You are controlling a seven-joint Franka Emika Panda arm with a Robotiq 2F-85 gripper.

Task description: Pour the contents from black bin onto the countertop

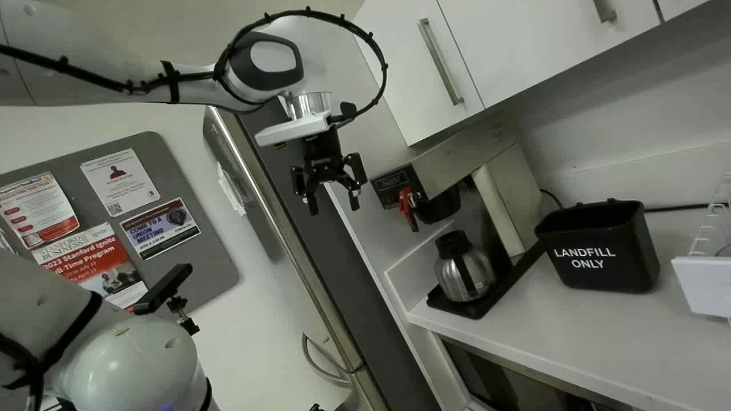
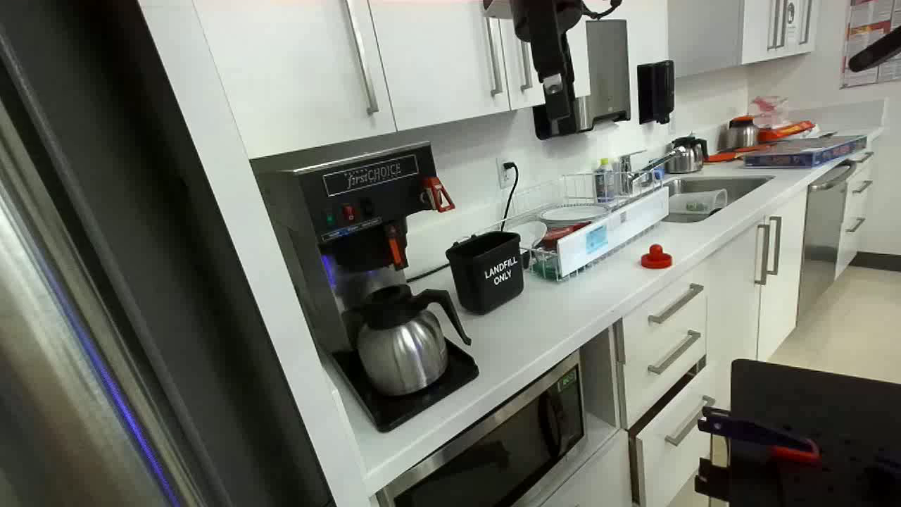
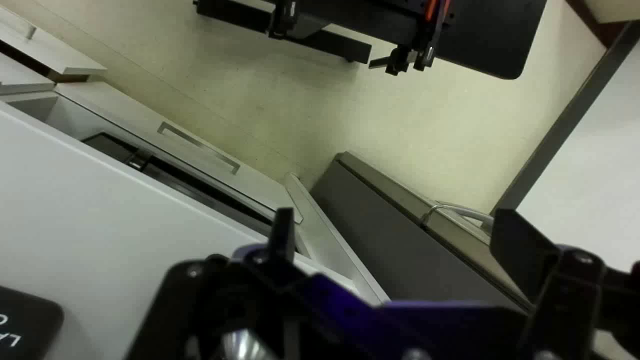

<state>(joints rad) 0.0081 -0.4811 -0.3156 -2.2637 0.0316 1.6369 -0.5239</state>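
The black bin (image 1: 599,281) stands upright on the white countertop (image 1: 542,328), between the coffee machine and the dish rack. It shows the same way in an exterior view (image 2: 467,282); a corner of it with part of the lettering shows at the lower left of the wrist view (image 3: 30,310). My gripper (image 1: 334,205) hangs in the air, fingers down, well above counter height and away from the bin, in front of the refrigerator side. In the wrist view the gripper (image 3: 396,225) has widely spread fingers with nothing between them. The contents are not visible; the bin's inside looks dark.
A coffee machine (image 2: 373,176) with a steel coffee pot (image 2: 405,352) stands beside the bin. A dish rack (image 2: 612,239) is on its other side, with a red knobbed disc (image 2: 656,260) nearby. Upper cabinets (image 1: 400,63) overhang the counter. A tall refrigerator (image 3: 395,225) stands next to the counter.
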